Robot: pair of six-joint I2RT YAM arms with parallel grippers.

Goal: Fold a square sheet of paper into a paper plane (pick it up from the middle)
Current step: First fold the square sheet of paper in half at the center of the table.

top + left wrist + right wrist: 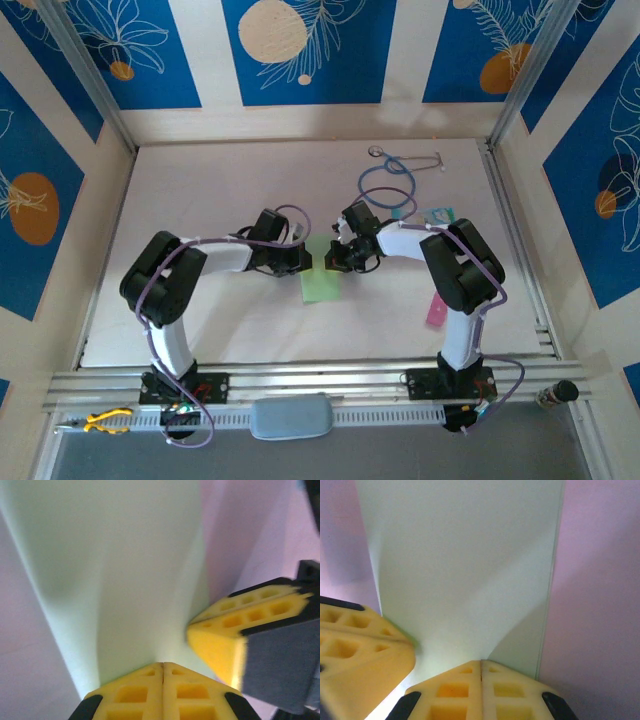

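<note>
Right of green sheet: stethoscope, teal card, pink strip.

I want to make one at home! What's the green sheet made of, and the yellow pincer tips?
The green sheet looks like thin matte paper: it bows softly where pinched and keeps a crisp straight edge. The yellow pads of the left pincer look like matte foam or soft rubber, with moulded square holes; I can't tell which.
</note>
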